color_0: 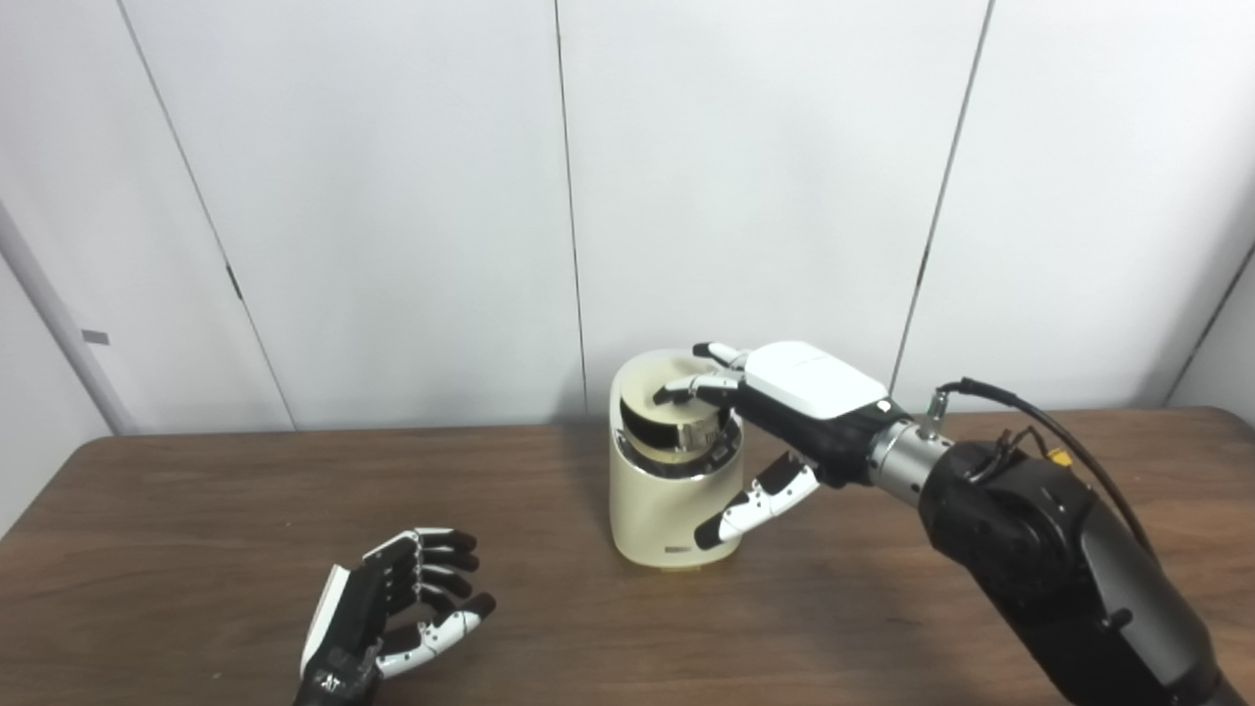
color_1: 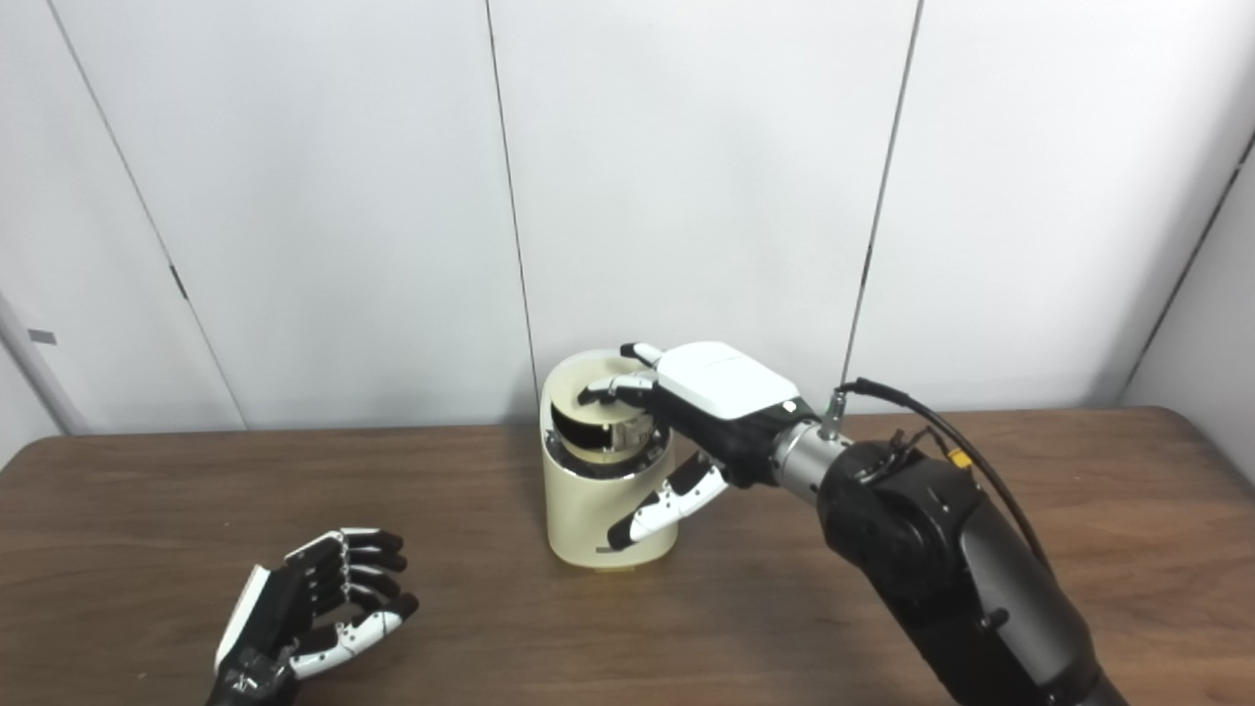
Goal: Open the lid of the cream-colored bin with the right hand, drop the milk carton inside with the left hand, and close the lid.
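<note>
Right hand (color_0: 784, 402) fingers spread on raised lid (color_0: 659, 384) of cream bin (color_0: 657, 500), mid-table. Left hand (color_0: 392, 608) empty, loosely curled. Milk carton nowhere visible. Risk: lid slipping shut; bin tipping under push.

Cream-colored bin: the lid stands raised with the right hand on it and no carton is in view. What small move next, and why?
Probably swing the lid down shut with the right hand: the left hand rests curled and empty, so the carton is likely already inside the cream-colored bin.
</note>
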`<move>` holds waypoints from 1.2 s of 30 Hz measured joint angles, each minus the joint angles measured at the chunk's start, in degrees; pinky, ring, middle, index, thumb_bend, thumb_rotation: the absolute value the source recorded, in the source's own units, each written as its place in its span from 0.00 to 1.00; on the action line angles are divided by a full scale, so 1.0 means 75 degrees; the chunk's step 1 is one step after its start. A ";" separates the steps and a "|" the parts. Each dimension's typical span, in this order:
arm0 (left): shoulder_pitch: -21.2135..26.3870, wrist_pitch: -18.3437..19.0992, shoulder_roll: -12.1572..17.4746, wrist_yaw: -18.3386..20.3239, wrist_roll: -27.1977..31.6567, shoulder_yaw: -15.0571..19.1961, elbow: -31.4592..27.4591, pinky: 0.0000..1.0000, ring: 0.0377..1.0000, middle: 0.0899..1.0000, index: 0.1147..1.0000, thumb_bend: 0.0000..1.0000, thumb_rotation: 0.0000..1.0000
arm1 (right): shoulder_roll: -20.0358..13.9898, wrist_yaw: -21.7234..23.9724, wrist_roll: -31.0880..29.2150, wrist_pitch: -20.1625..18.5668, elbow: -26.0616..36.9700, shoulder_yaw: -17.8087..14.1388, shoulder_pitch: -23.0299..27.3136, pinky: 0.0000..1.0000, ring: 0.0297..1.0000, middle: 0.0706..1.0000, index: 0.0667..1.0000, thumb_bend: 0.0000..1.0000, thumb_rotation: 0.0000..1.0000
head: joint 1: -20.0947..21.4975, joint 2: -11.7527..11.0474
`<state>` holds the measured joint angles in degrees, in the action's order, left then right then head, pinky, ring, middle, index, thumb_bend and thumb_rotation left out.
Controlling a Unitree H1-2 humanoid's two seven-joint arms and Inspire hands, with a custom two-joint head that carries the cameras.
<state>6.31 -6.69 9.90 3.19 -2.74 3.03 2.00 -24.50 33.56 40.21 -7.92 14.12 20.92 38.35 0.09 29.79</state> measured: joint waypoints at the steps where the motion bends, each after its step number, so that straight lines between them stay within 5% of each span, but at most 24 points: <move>1: 0.0000 0.0007 0.0000 0.0000 0.0000 0.0000 0.0000 0.42 0.51 0.56 0.59 0.60 0.00 | 0.0000 0.0005 -0.0009 0.0013 0.0000 -0.0001 -0.0001 0.94 0.99 0.82 0.84 0.72 0.50 | -0.0012 0.0012; 21: -0.0020 0.0208 0.0004 0.0006 0.0001 0.0000 -0.0053 0.41 0.51 0.56 0.59 0.61 0.00 | -0.0066 0.0716 0.1163 0.0295 0.0206 0.0398 -0.0008 0.96 0.99 0.81 0.84 0.75 0.53 | -0.0047 0.0164; 30: -0.0126 0.0280 0.0003 0.0030 0.0016 0.0001 -0.0099 0.41 0.50 0.55 0.59 0.62 0.00 | -0.0181 0.1995 0.1923 0.0230 0.0534 0.0816 0.0363 1.00 1.00 0.86 0.86 0.78 0.60 | -0.0070 0.0199; 36: -0.0135 0.0327 0.0003 0.0025 0.0014 0.0004 -0.0191 0.41 0.50 0.55 0.59 0.61 0.00 | -0.0101 0.2104 0.2089 0.0233 0.0595 0.0735 0.0322 1.00 1.00 0.84 0.85 0.76 0.56 | -0.0070 0.0199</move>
<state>5.30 -4.24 9.92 3.37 -2.64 3.06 0.56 -25.26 49.34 55.88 -6.17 18.58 26.43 40.77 -0.44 31.29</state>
